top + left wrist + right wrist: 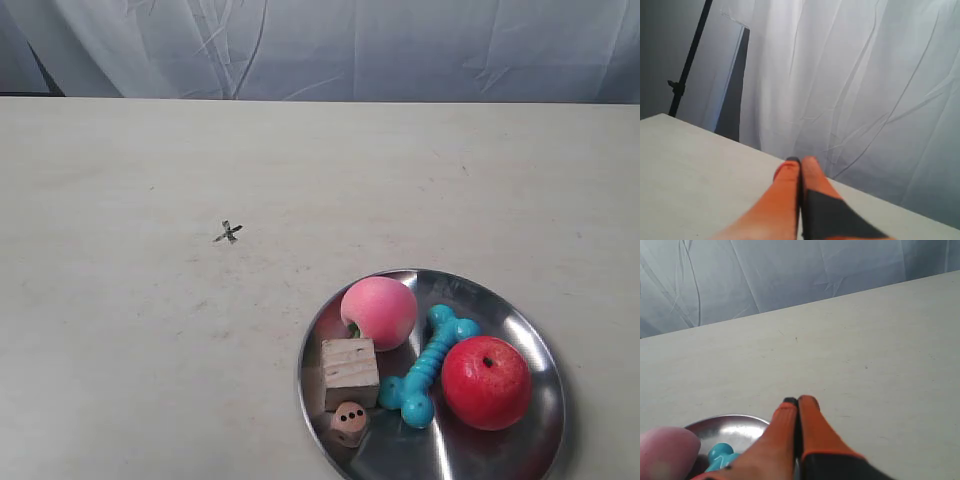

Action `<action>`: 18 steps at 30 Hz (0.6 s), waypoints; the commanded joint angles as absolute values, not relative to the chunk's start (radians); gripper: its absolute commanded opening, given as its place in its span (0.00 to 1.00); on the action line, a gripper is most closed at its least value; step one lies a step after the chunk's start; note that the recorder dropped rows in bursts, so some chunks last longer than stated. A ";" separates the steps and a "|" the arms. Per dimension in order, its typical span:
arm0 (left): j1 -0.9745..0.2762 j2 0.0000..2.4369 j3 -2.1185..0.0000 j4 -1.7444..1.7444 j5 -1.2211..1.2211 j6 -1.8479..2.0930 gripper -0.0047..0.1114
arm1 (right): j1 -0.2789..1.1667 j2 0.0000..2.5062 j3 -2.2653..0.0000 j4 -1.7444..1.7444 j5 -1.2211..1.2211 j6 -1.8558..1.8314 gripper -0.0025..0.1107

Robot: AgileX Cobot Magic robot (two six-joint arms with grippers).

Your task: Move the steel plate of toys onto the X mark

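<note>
Exterior view: the steel plate (492,300) sits on the pale table (150,330) at the lower right, carrying a peach (379,312), apple (486,382), bone (427,367), cube (350,373) and die (348,422) — the X mark (229,233) lies well apart, up-left. Left wrist view: left gripper (800,165) pressed closed, empty. Right wrist view: right gripper (797,402) closed, empty — near the plate's rim.

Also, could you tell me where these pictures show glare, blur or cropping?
Exterior view: sharp, evenly lit; the plate reflects the toys and runs off the bottom edge. Left wrist view: the left gripper is soft, close to the lens. Right wrist view: the peach is cut off by the left edge.
</note>
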State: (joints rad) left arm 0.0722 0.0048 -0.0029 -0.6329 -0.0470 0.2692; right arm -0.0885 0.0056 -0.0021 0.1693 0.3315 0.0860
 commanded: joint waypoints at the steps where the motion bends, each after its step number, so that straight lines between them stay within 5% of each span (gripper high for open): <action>1: 0.077 0.000 0.000 -0.707 -0.093 0.149 0.04 | -0.085 0.000 0.000 0.166 0.326 0.083 0.02; 14: 0.077 0.000 -0.058 -0.552 -0.058 0.028 0.04 | -0.085 0.000 0.000 0.128 0.214 0.079 0.02; 18: 0.077 0.000 -0.095 -0.515 -0.037 0.026 0.04 | -0.085 0.000 0.000 0.419 0.038 0.086 0.02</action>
State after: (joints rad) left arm 0.0722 0.0048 -0.0682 -0.5535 -0.0508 0.0276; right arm -0.0885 0.0056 -0.0021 0.2402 0.1606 0.0858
